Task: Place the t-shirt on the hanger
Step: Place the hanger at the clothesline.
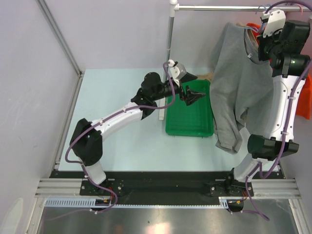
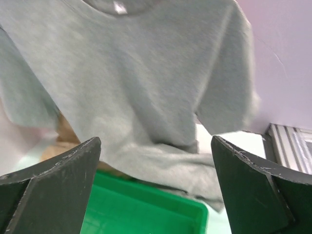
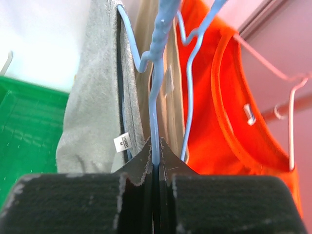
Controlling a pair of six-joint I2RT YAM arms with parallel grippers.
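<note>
Hooking the loaded hanger (image 3: pixel 157 87) onto the rail (image 1: pixel 219 7) seemed to be the step in hand. The right pincer (image 3: pixel 155 146), pressed together on the pale-blue wire, would do best to grip firmly and lower the hook gently, so the cloth could not slide off. The left pincer (image 1: pixel 194 95), spread wide and empty over the green tray (image 1: pixel 190 122) at the shirt's 9 o'clock, should stand clear. The t-shirt (image 1: pixel 234 83) hung at the table's 1 o'clock. It was plain grey and limp, with the wire running into its collar, a small white label there, and its hem sagging toward 6 o'clock.
</note>
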